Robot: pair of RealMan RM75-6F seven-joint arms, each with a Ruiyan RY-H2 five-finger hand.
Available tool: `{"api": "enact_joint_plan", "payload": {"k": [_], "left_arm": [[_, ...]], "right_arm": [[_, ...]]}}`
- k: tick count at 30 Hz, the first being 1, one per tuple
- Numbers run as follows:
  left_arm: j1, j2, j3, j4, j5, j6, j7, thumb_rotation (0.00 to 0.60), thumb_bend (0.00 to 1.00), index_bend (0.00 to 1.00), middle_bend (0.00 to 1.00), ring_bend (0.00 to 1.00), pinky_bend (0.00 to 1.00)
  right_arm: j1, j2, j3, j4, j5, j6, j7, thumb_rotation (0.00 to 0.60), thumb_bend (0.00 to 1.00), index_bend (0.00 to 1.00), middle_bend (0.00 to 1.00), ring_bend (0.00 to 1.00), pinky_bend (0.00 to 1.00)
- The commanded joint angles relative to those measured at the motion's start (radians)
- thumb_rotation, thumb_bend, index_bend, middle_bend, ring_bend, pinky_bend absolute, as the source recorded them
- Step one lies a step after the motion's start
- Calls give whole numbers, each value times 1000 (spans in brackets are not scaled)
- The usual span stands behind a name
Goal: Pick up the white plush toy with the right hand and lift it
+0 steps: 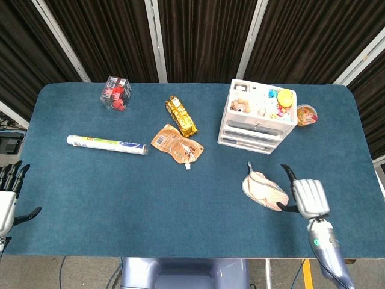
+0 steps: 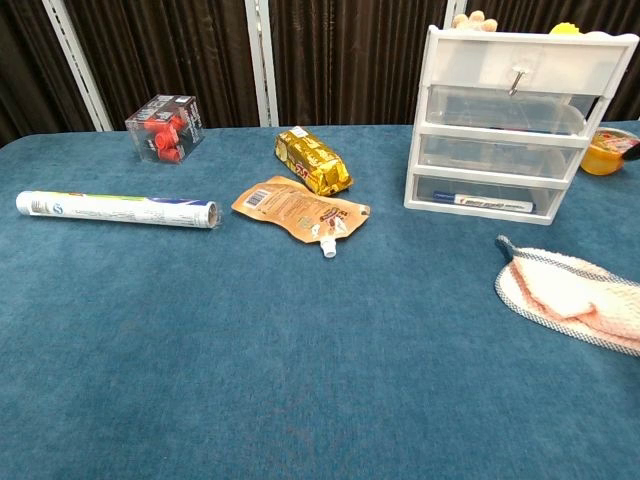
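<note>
Right hand [image 1: 308, 197] is just beside the white plush toy [image 1: 263, 191], its fingers spread and holding nothing. That toy lies flat on the blue table [image 1: 180, 205], in front of the white drawer unit [image 1: 257, 123]. Left hand [image 1: 8, 198] waits open at the table's edge.

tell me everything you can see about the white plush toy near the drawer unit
The white plush toy is a flat, soft-looking oval of cream fabric with pinkish bands, a grey stitched edge and a small loop at its far tip. It lies flat on the blue table cloth, in front of the white drawer unit and apart from it. The right hand is at its right edge, a fingertip close to or touching it; contact cannot be confirmed. It is not lifted.
</note>
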Motion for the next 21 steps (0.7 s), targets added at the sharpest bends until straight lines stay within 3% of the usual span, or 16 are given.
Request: {"api": "enact_joint_plan", "payload": {"k": [1, 10, 21], "left_arm": [[-1, 2, -1, -2, -4, -4, -4, 600, 0, 0, 0, 0, 0], [-4, 9, -1, -11, -13, -17, -12, 600, 0, 0, 0, 0, 0], [-6, 12, -2, -18, -27, -29, -13, 600, 0, 0, 0, 0, 0]], "right_arm": [[61, -73, 33, -7, 125, -51, -98, 600, 0, 134, 889, 883, 858], [135, -187, 49, 57, 326, -64, -219, 600, 11, 190, 890, 886, 858], [176, -264, 44, 167, 417, -75, -221, 600, 17, 228, 890, 886, 858]]}}
